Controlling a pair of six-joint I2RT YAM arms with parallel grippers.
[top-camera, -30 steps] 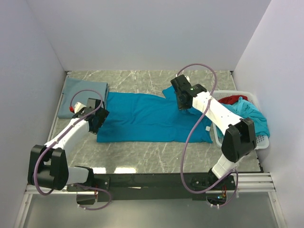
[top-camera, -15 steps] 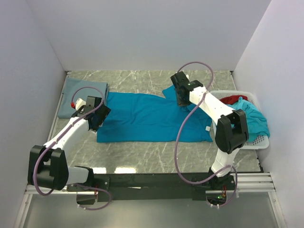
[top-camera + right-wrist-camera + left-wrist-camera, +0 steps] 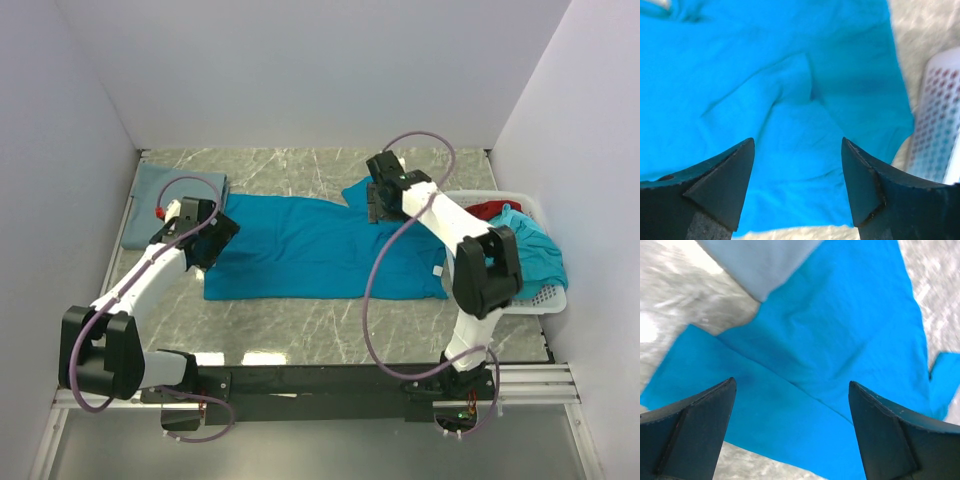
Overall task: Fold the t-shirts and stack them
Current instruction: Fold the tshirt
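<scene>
At the surface's left edge: a folded grey-blue t-shirt (image 3: 160, 195) lies flat.
Left gripper (image 3: 210, 242): spread fully, empty, over the left end of the teal t-shirt (image 3: 300, 250).
Teal t-shirt: laid out along the middle of the surface (image 3: 300, 330).
Right gripper (image 3: 380, 205): shut a second ago, now spread above the sleeve end. The cloth looks released, so folding likely comes next.
Basket (image 3: 548, 297): more t-shirts wait, far right.
</scene>
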